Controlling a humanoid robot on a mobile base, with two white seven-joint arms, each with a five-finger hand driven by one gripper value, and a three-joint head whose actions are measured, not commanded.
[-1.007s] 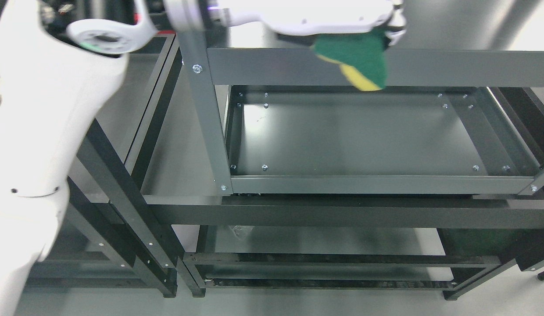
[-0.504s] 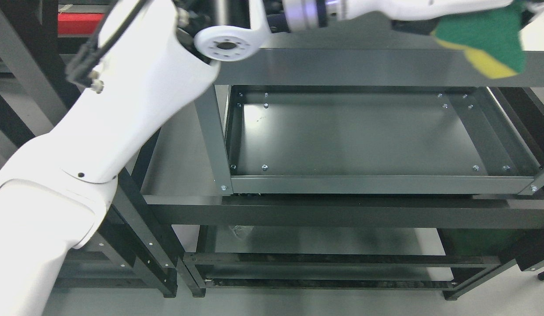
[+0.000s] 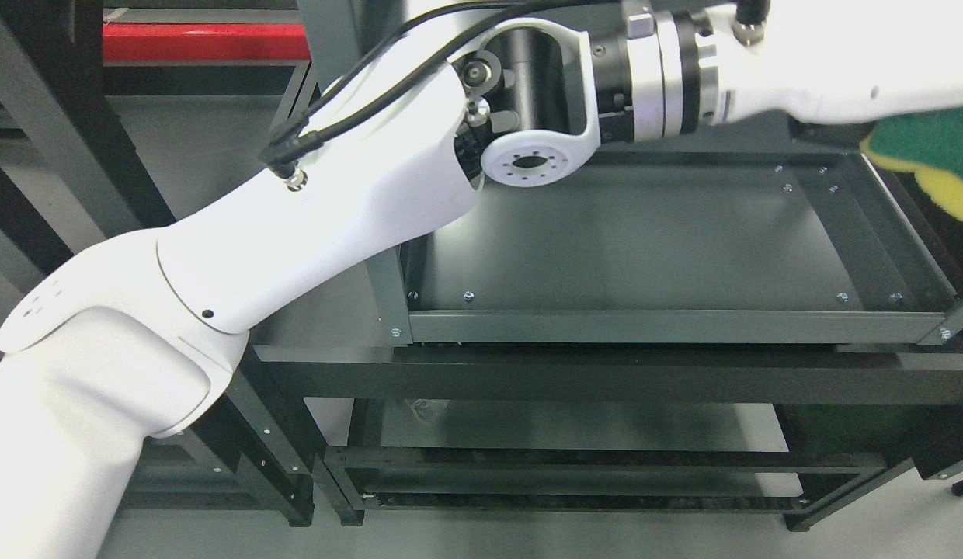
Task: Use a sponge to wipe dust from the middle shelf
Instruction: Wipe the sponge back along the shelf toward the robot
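Left hand (image 3: 862, 93): grips green-yellow sponge (image 3: 928, 159), fingers mostly hidden | position: above shelf (image 3: 629, 241) right edge, contact unclear

Red bar (image 3: 206, 43) top left; maybe plastic scrap (image 3: 423, 409) below.

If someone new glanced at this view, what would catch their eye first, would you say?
Most likely the big white left arm, sweeping from the lower left to the upper right. Next, the green and yellow sponge at the right edge, above the right end of the dark grey shelf. A red bar shows at the upper left.
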